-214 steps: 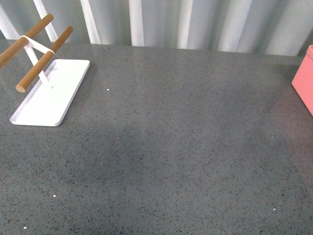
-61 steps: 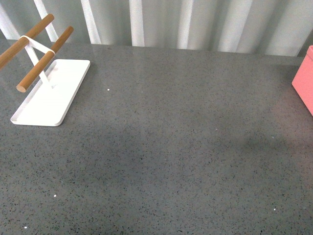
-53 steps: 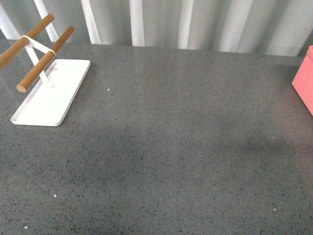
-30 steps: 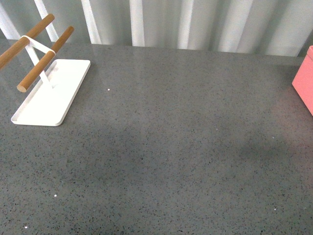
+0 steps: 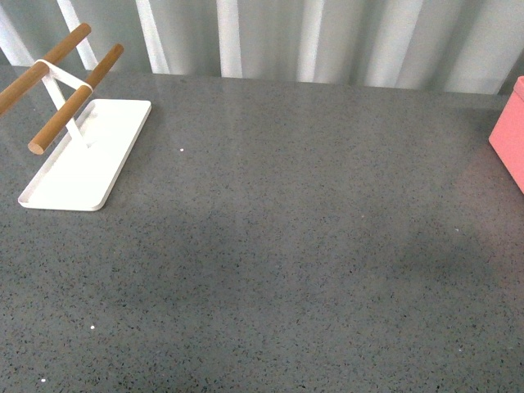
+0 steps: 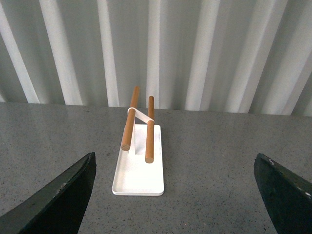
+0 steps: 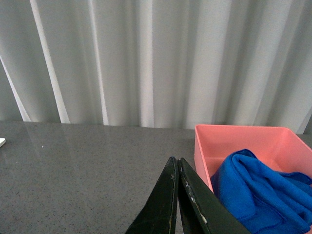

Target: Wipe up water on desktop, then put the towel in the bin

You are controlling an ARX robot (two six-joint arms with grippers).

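The dark-grey speckled desktop (image 5: 278, 246) fills the front view; neither arm shows there. The salmon-pink bin (image 5: 511, 135) pokes in at the far right edge. In the right wrist view the bin (image 7: 234, 137) holds the crumpled royal-blue towel (image 7: 258, 190). My right gripper (image 7: 176, 163) is shut and empty, its black jaws pressed together, beside the bin's near wall and above the desktop (image 7: 83, 165). My left gripper (image 6: 175, 168) is open wide and empty, its two dark fingers at the frame's sides, above the desktop (image 6: 214, 185).
A flat white tray (image 5: 86, 155) with two wooden rods (image 5: 75, 98) on a white stand sits at the far left; it also shows in the left wrist view (image 6: 138, 161). A pale pleated curtain (image 5: 311, 37) runs behind the desk's far edge.
A faint shadow on the desktop near the right side has drifted lower and nearer the front. Tray, bin and desktop have not moved.
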